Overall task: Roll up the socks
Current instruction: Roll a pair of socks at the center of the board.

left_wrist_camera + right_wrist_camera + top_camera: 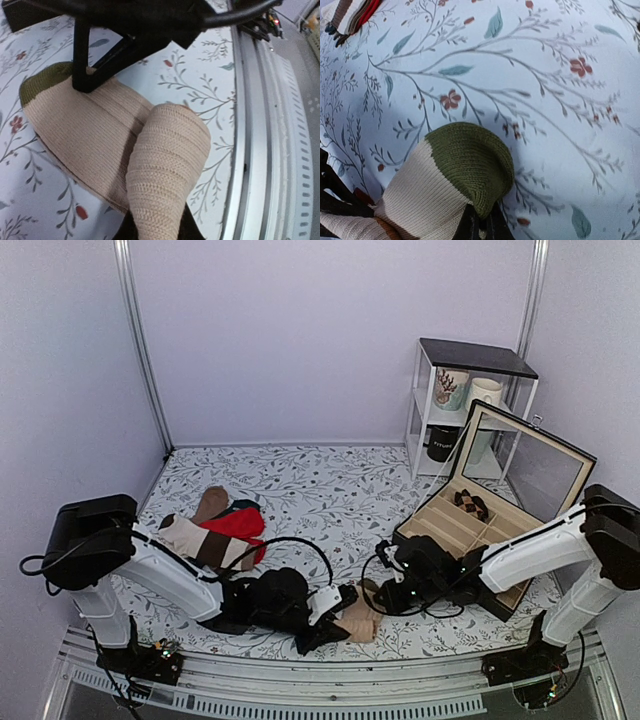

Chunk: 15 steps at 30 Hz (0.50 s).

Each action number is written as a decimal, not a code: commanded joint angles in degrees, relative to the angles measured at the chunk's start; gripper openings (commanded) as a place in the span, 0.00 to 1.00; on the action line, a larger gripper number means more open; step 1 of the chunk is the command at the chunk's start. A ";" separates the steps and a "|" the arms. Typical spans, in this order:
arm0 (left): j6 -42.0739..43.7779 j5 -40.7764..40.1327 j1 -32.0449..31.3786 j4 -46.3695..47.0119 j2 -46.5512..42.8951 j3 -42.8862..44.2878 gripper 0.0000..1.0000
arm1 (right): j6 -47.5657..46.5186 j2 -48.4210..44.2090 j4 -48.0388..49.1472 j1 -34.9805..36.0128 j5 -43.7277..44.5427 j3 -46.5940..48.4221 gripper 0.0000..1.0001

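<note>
sock [445, 190]: olive toe, cream band, on floral table [545, 100] | striped socks [350, 15]: top-left corner

The left arm [160, 570] and right arm [535, 552] are built from white links and black joints; black cables [300, 542] are looped alongside.

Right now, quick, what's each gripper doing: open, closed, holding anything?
Left gripper: closed on the rolled tan-beige knit sock.
Right gripper: looks closed on the same sock's olive-green end.
</note>
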 commanded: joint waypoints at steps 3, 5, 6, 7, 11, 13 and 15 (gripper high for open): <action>-2.96 -16.96 0.63 -17.68 -2.67 -3.02 0.00 | -9.45 11.35 5.11 -5.01 -7.47 11.19 0.01; -2.81 -17.51 1.58 -18.12 -2.51 -2.65 0.00 | -10.75 14.99 5.38 -5.38 -9.63 14.49 0.01; -2.72 -17.32 1.80 -18.34 -2.03 -2.48 0.00 | -11.55 16.43 5.36 -5.47 -10.37 16.02 0.01; -2.63 -17.19 1.82 -18.62 -1.60 -2.18 0.00 | -11.96 17.69 5.40 -5.61 -11.39 17.13 0.01; -2.87 -15.56 1.89 -19.69 -0.64 -2.05 0.00 | -13.31 19.63 5.40 -5.78 -12.55 19.13 0.07; -2.97 -14.70 1.83 -20.75 -0.24 -1.78 0.00 | -13.43 18.31 5.60 -5.81 -12.30 18.24 0.18; -3.60 -14.26 1.82 -22.23 0.24 -1.23 0.00 | -13.41 14.92 6.48 -5.77 -11.52 15.83 0.35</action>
